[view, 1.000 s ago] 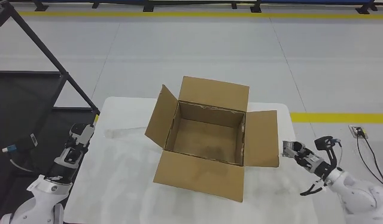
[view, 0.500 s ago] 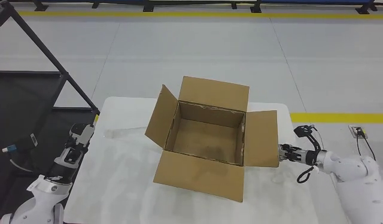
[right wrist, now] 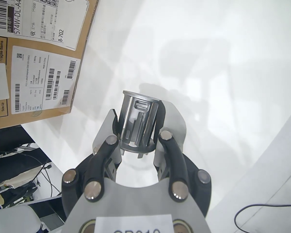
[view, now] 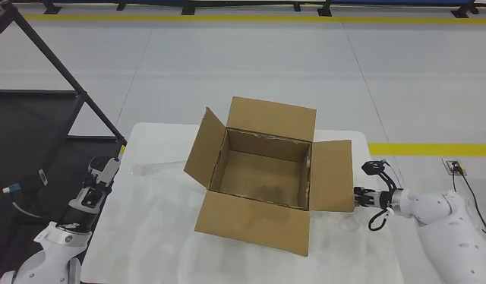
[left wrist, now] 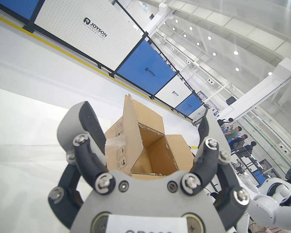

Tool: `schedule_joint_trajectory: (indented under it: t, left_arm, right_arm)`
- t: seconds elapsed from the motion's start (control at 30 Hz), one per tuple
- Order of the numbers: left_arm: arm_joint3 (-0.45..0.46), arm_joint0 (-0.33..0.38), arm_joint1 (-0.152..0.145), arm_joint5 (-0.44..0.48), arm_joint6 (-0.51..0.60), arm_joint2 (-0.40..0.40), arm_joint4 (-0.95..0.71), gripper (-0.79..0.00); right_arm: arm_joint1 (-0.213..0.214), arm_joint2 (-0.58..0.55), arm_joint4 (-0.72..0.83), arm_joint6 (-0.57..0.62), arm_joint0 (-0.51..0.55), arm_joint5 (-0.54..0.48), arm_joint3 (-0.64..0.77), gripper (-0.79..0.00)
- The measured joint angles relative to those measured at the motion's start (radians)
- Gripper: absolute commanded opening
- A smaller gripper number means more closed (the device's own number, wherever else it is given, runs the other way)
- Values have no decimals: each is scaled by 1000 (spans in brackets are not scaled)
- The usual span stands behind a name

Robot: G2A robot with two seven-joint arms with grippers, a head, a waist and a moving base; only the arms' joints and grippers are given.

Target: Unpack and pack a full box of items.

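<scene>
Grey part (right wrist: 137,127): a slotted cylinder with a flange at each end. The right gripper (right wrist: 138,109) holds it, its fingers drawn in narrow against the part's sides. It hangs over the worktop (right wrist: 208,49) near the right edge, just beside the right flap (view: 334,176) of the box (view: 262,179).
Change: a second ago the right gripper sat farther out toward the worktop's right edge. Since then the wrist has turned and the gripper has crept inward, so it now nearly meets the outer edge of the right flap.
Meaning: seen from above, the box looks bare inside. The inward move came with a lowering of the gripper, so it reads as the end of an unloading carry, not the start of a packing one. The part has yet to be set down on the worktop beside the flap.
Heading of the part: its long axis runs along the fingers. One flange sits back toward the palm and the other rim sits past the fingertips, facing the box. The axis lies roughly across the worktop from the right edge toward the middle. It seems tipped a little downward, since the worktop shows behind the far rim.
Left gripper (left wrist: 146,109): fingers spread wide with nothing between them. It sits at the worktop's left edge, aimed at the box, and has not shifted over the last second.
Box: cardboard, in the middle of the worktop, all four flaps folded out and the opening facing up.
</scene>
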State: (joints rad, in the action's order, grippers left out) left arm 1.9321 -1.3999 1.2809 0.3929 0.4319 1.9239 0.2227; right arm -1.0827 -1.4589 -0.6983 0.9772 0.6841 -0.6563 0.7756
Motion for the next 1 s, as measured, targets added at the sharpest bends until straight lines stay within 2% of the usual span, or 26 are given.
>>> schedule_joint_trajectory:
  t: [0.03, 0.17, 0.2, 0.3, 0.33, 0.53, 0.77, 0.87, 0.93, 1.0]
  left_arm:
    - [0, 0, 0, 0, 0, 0, 0, 0]
    - [0, 0, 0, 0, 0, 0, 0, 0]
    - [0, 0, 0, 0, 0, 0, 0, 0]
    - [0, 0, 0, 0, 0, 0, 0, 0]
    - [0, 0, 0, 0, 0, 0, 0, 0]
    - [0, 0, 0, 0, 0, 0, 0, 0]
    - [0, 0, 0, 0, 0, 0, 0, 0]
    - [0, 0, 0, 0, 0, 0, 0, 0]
    - [0, 0, 0, 0, 0, 0, 0, 0]
    - [0, 0, 0, 0, 0, 0, 0, 0]
  right_arm:
    - [0, 7, -3, -3, -4, 0, -3, -428]
    - [2, 26, -7, -15, -12, -8, -11, -394]
    - [3, 29, -7, -16, -14, -9, -12, -308]
    - [5, 38, -5, -16, -20, -10, -16, -268]
    - [6, 42, -4, -17, -22, -11, -18, -219]
    - [11, 58, 2, -21, -31, -10, -22, -191]
    - [20, 66, 13, -29, -31, -3, -13, -197]
    - [25, 64, 17, -35, -27, -1, -3, -169]
    - [31, 56, 21, -49, -22, 6, 10, 0]
    - [37, 43, 28, -67, -16, 13, 24, 0]
